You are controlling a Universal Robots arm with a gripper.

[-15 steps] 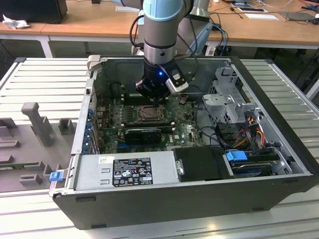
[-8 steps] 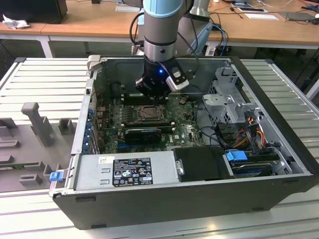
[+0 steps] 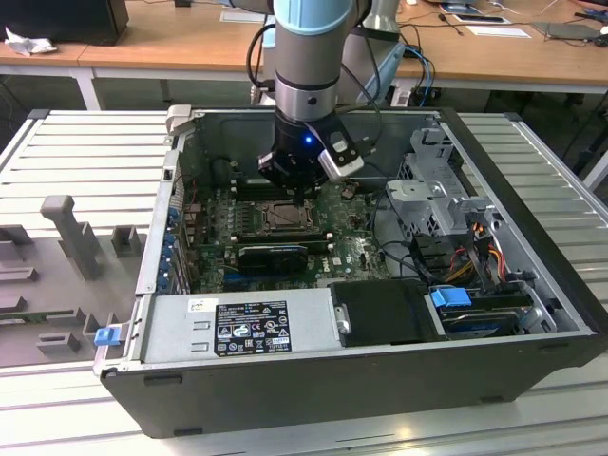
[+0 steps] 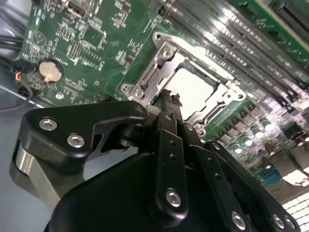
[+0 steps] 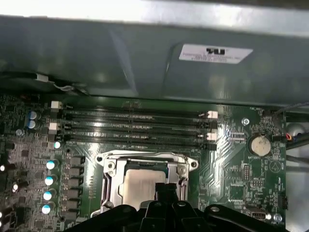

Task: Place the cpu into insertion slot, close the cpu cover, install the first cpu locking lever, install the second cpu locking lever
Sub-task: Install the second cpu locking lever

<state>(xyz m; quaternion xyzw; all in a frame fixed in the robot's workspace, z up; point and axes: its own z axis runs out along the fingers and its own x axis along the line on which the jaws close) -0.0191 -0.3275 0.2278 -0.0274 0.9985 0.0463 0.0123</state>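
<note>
Exterior view: the gripper (image 3: 302, 193) hangs inside the open computer case (image 3: 532, 285), just above the insertion slot (image 3: 281, 218) near the middle of the motherboard (image 3: 351, 252).
Second wrist view: the cpu (image 4: 193, 92) lies flat in the slot; the cpu cover (image 4: 164, 67) is down around it, framing it.
First wrist view: fingers (image 5: 166, 191) pressed together, grasping nothing, tips at the cover's near edge, apparently to work the latch hardware.
Memory slots (image 5: 135, 128): 4, beside the socket.

The exterior view looks down from high at the open computer case (image 3: 532, 313); both wrist views sit close above the insertion slot (image 4: 193, 92) (image 5: 145, 181).
</note>
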